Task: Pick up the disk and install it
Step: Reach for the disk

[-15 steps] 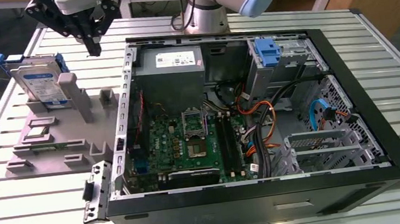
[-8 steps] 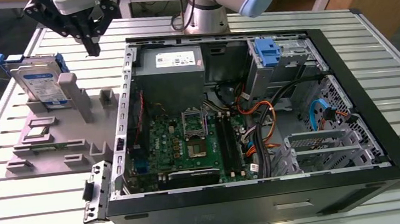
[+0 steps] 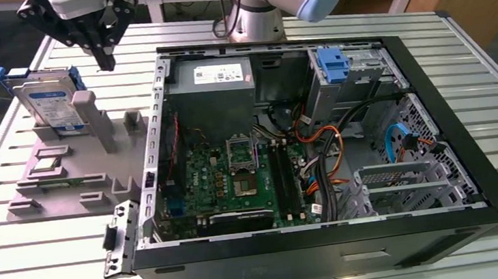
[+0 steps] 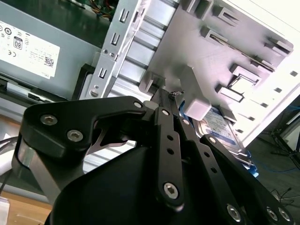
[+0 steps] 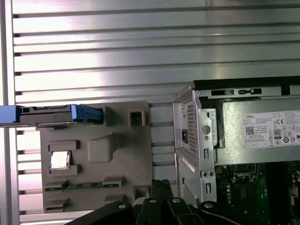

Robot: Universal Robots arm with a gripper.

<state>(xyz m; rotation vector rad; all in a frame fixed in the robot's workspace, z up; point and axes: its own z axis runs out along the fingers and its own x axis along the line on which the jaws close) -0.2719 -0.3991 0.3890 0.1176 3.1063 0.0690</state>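
One black metal tool [image 3: 106, 61] hangs over the table's [image 3: 51, 268] far corner on the exterior view's left. Its jointed, bolted fingers are drawn together to a point with nothing between them. In both wrist views the fingers [image 4: 168, 136] also lie side by side.

The disk [image 3: 49, 107] is a flat silver slab with a blue-and-white label and a blue plastic frame along its edges. It stands on edge in a slot at the far end of a grey moulded tray [image 3: 127, 158]. Its long axis appears to run up and down, and it leans slightly. The labelled face looks toward the table's near edge, and the thin top edge runs along the table's slats. The tool's tip is just beside the disk on the side toward the case [image 3: 470, 159], above the disk's top and apart from it.

In the first wrist view the disk [image 5: 47, 116] shows as a narrow dark strip with a blue end. The matte tray has blocky raised posts and shallow pockets. One pocket holds a small square shiny chip [image 3: 46, 166].

The table is ribbed, bright aluminium. The case is an open black box lying on its side in the middle of the table. It holds a green board [image 3: 234, 175], a grey supply box [image 3: 211, 81] with a white sticker, a bare blue bracket [image 3: 333, 63] and orange and blue cables.
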